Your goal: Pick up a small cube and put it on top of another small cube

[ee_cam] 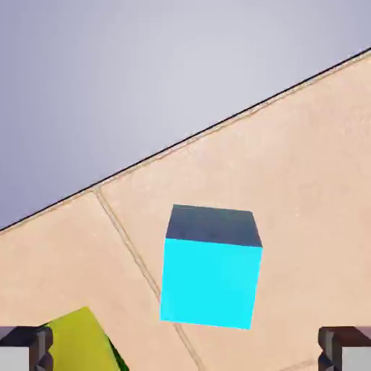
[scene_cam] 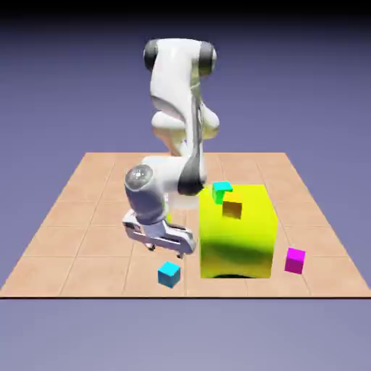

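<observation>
The small cyan cube (scene_cam: 169, 274) lies nearest the camera in the exterior view, on the tiled desk (scene_cam: 80, 217) close to its front edge, apart from everything else. It rests flat on one face; being a cube, it has no long axis, and its edges sit turned slightly against the tile lines. In the hand view the same cube (ee_cam: 211, 269) shows between the two grey fingertips (ee_cam: 25, 348), well ahead of them and touched by neither, with its bright face toward the lens and a darker face above.

The end effector (scene_cam: 158, 243) hovers just above and behind the cube, toward the exterior view's left, jaws spread wide and holding nothing.

The big yellow block (scene_cam: 238, 232) stands just beside the cube on the exterior view's right; a corner of it (ee_cam: 80, 339) shows at the lower left of the hand view. A brown cube (scene_cam: 232, 209) sits on top of the block. The teal cube with a green side (scene_cam: 221, 191) shows at the block's far top edge; whether it rests on the block or behind it I cannot tell. A magenta cube (scene_cam: 294, 260) lies on the desk at the block's right.
</observation>
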